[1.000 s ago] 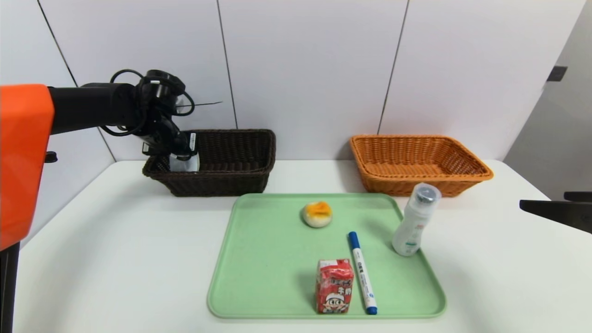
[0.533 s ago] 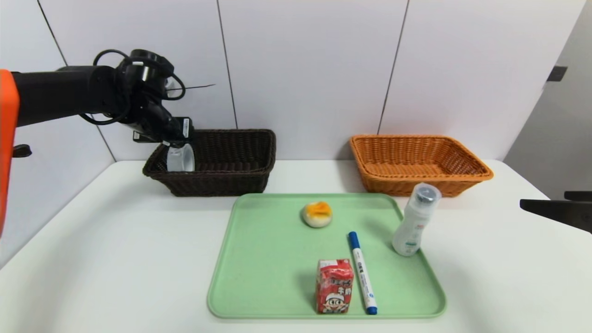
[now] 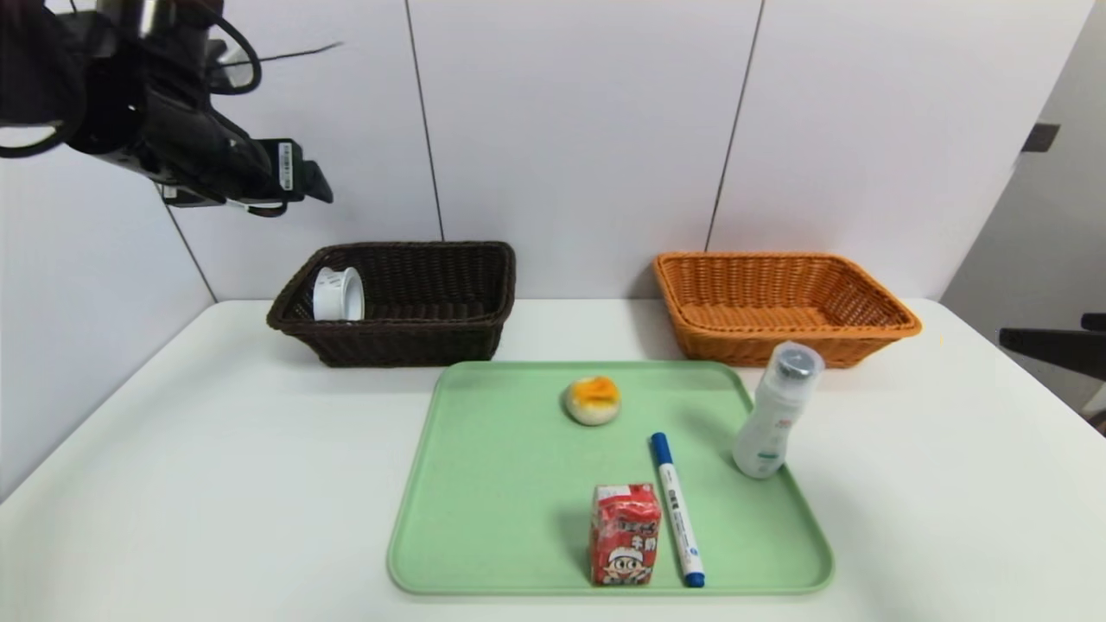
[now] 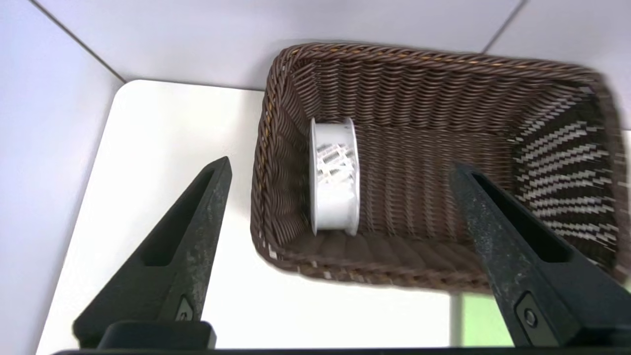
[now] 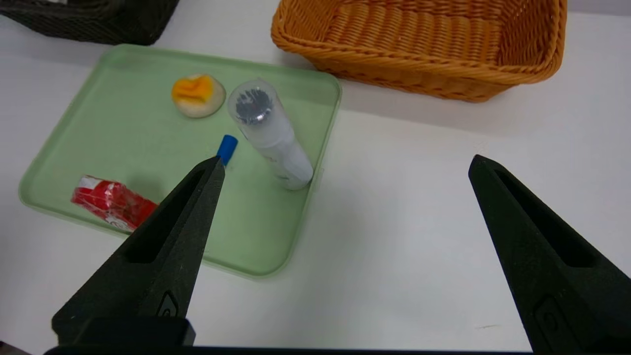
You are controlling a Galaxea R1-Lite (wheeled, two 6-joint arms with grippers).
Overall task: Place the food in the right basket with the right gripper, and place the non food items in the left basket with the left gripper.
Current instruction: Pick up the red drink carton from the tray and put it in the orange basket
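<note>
The white roll [image 3: 338, 294] [image 4: 333, 177] stands on edge inside the dark brown left basket [image 3: 415, 341] [image 4: 443, 98], at its left end. My left gripper [image 3: 321, 192] [image 4: 340, 165] hangs high above that end, open and empty. On the green tray [image 3: 484, 484] lie the pale bun [image 3: 593, 400] [image 5: 198, 95], the red carton [image 3: 624, 536] [image 5: 111, 202], the blue-capped marker [image 3: 676, 510] [image 5: 227, 148] and the upright white bottle [image 3: 773, 423] [image 5: 271, 133]. The orange right basket [image 3: 778, 341] [image 5: 394, 69] holds nothing. My right gripper [image 3: 1037, 335] [image 5: 345, 159] waits open at the table's right edge.
Both baskets sit against the back wall, with a gap of bare white table [image 3: 587, 324] between them. The bottle stands at the tray's right rim, just in front of the orange basket. A white wall panel runs along the table's left side.
My left gripper opened and let go of the white roll, then rose up and to the left, away from the dark basket. The roll stays in the basket. The right gripper drew back slightly.
</note>
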